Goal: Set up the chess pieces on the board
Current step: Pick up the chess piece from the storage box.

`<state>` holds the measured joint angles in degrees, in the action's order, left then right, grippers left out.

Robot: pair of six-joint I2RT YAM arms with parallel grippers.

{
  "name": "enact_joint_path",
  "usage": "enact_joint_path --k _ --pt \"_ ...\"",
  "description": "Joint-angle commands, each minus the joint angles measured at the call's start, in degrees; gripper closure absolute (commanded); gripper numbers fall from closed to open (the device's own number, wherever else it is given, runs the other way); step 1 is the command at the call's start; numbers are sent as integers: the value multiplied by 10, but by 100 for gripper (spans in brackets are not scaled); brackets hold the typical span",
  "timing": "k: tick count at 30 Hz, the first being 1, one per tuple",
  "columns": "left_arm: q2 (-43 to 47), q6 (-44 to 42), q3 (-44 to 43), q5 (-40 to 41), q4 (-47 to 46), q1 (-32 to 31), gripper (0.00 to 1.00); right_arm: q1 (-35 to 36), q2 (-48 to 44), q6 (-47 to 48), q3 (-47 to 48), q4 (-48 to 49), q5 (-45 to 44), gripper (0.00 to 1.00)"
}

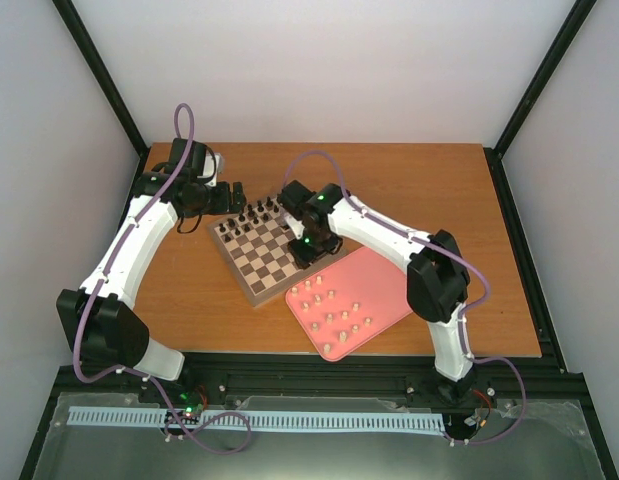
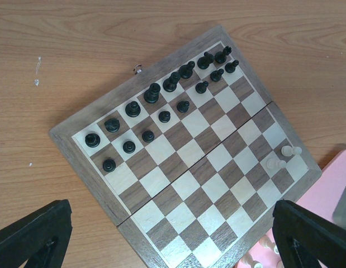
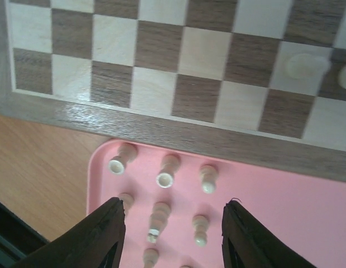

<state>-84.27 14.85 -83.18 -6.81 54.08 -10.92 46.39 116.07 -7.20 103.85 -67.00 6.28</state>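
Most of the pale chess pieces (image 3: 164, 178) lie scattered on the pink tray (image 3: 284, 212), which sits on the tabletop (image 2: 105, 44) just beside the near edge of the board (image 2: 93, 177). Two pale ones (image 2: 276, 163) are already on squares near the board's tray-side corner, and both stand upright. The dark pieces (image 2: 153, 92) fill the two far ranks.

The right end effector (image 3: 173, 206) hovers over the tray's corner with its fingers about half open and nothing between them; several pale pieces sit in the gap below. The left end effector (image 2: 171, 206) hangs above the board, wide open and empty.

These pieces are probably very light, rigid turned wood (smooth and rounded, so apt to roll or pop out of a pinch). Several appear to stand upright, tops showing. A sound grasp would close across the narrow stem, square to the piece's long axis, gently and centred. Close neighbours risk being nudged as the fingers descend.
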Motion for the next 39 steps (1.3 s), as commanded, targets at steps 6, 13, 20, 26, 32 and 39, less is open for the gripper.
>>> enact_joint_path --k 6,13,20,26,32,39 --pt "3 -3 5 -3 6 4 0 29 35 1 -26 20 12 56" --pt "3 -3 5 -4 6 4 0 30 39 -2 -64 48 27 59" --pt "4 -1 8 -6 4 4 0 34 46 -2 -75 55 35 59" --pt "5 -1 11 -5 3 4 0 34 54 -3 -83 59 35 60" --pt "5 -1 11 -4 2 4 0 35 66 -5 -76 61 25 64" --pt "0 0 7 -6 3 4 0 35 74 -3 -67 56 20 71"
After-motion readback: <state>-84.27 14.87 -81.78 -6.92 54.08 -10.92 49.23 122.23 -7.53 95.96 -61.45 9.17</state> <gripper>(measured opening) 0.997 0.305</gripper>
